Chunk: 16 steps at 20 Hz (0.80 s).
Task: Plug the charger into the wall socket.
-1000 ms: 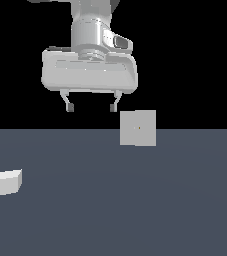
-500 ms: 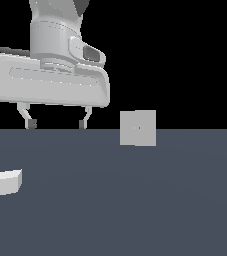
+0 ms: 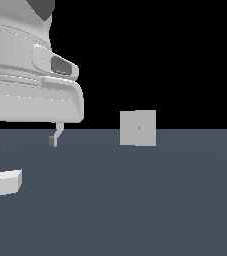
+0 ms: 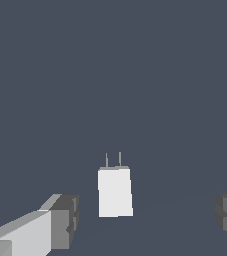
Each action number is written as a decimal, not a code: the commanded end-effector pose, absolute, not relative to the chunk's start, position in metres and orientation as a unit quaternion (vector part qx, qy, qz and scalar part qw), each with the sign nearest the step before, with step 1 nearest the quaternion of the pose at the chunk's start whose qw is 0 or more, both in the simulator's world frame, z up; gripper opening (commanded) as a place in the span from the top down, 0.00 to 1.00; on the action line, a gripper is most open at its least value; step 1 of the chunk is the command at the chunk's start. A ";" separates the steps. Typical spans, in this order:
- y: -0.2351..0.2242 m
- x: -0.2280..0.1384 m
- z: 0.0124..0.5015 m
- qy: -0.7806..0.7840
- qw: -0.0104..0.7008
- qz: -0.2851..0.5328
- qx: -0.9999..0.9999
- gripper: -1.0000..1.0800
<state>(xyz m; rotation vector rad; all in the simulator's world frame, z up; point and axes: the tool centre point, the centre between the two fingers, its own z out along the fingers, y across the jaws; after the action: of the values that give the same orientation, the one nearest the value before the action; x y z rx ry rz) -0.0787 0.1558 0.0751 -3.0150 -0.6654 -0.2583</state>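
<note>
The charger (image 3: 6,182), a small white block, lies on the dark floor at the exterior view's left. In the wrist view the charger (image 4: 115,191) shows two thin prongs on one end. The wall socket (image 3: 138,128) is a flat light-grey square plate standing upright at mid-scene, with a tiny yellowish dot at its centre. My gripper (image 3: 21,142) hangs open above the charger, apart from it. Its dark fingertips (image 3: 53,141) stand wide apart with nothing between them. In the wrist view the gripper (image 4: 145,220) has one finger on either side of the charger.
Dark grey floor (image 3: 150,210) stretches across the lower half of the exterior view, under a black background. The large white hand body (image 3: 30,95) fills the exterior view's upper left.
The gripper has moved toward the exterior view's left and looms larger, now over the charger. Its jaws stay open. Charger and socket have not moved.
</note>
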 end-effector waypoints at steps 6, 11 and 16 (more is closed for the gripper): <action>0.170 -0.090 0.064 -0.238 0.024 -0.094 -0.966 0.04; 0.171 -0.090 0.063 -0.239 0.024 -0.094 -0.966 0.04; 0.171 -0.090 0.053 -0.239 0.024 -0.094 -0.966 0.04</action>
<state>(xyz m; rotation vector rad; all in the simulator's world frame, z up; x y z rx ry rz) -0.0900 0.1706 0.0571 -2.9897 -0.7383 -0.2926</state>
